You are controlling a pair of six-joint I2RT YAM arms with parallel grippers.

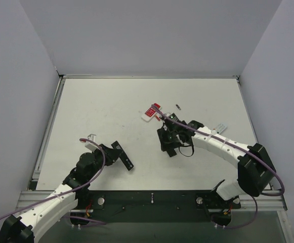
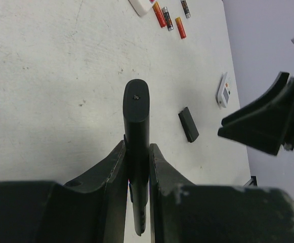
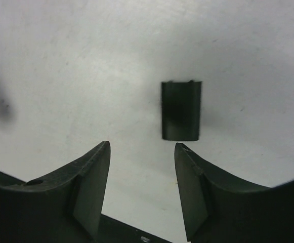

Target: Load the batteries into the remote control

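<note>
My left gripper (image 1: 112,155) is shut on the long black remote control (image 1: 123,156), held edge-on just above the table; in the left wrist view the remote (image 2: 136,114) sticks out forward between my fingers (image 2: 111,167). Two reddish-orange and two dark batteries (image 2: 159,14) lie at the far side of the table; one battery (image 1: 178,106) lies apart. My right gripper (image 1: 168,143) is open and empty, hovering low over the table. A small black battery cover (image 3: 181,110) lies flat just ahead of its right fingertip (image 3: 184,152); the cover also shows in the left wrist view (image 2: 189,124).
A red-and-white remote (image 1: 151,112) lies beside the batteries. A small white-grey remote (image 1: 220,127) lies at the right, also in the left wrist view (image 2: 223,90). The right arm (image 1: 222,144) stretches across the right half of the table. Grey walls enclose the table.
</note>
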